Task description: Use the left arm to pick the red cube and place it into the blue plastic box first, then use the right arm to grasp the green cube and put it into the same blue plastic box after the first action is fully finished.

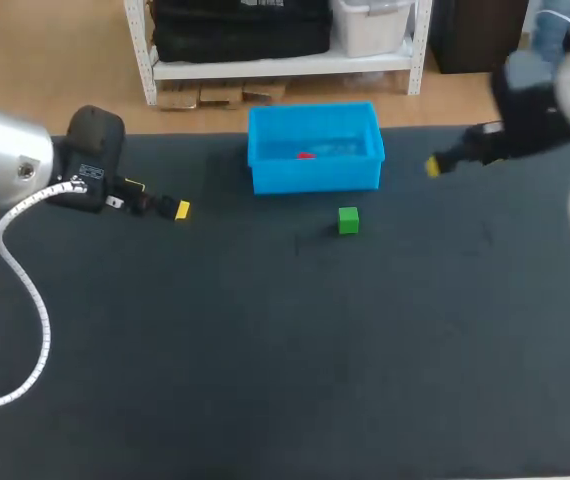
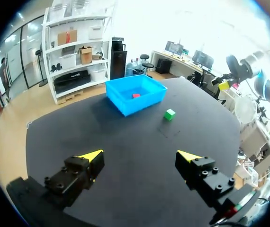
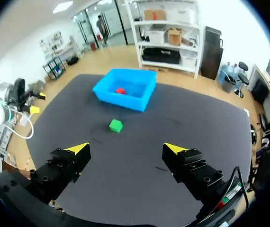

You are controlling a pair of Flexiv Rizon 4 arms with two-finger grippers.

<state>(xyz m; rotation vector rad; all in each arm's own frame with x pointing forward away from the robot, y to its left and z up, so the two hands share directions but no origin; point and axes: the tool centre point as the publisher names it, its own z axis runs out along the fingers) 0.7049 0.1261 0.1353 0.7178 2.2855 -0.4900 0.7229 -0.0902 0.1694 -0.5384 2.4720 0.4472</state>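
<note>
The red cube (image 1: 306,155) lies inside the blue plastic box (image 1: 315,176) at the back middle of the dark table. The green cube (image 1: 348,220) sits on the table just in front of the box's right half. My left gripper (image 1: 165,203) hangs open and empty to the left of the box. My right gripper (image 1: 433,165) is open and empty to the box's right, raised. From the left wrist, the gripper (image 2: 140,156) faces the box (image 2: 144,103), red cube (image 2: 136,95) and green cube (image 2: 170,114) far ahead. The right gripper (image 3: 125,148) has the green cube (image 3: 115,125) ahead, and the box (image 3: 121,100) with the red cube (image 3: 121,90) beyond.
A white cable (image 1: 25,290) loops from my left arm over the table's left side. A dark mat (image 1: 295,340) covers the table. My other arm's gripper shows far off in each wrist view, the right gripper (image 2: 224,85) and the left gripper (image 3: 35,102).
</note>
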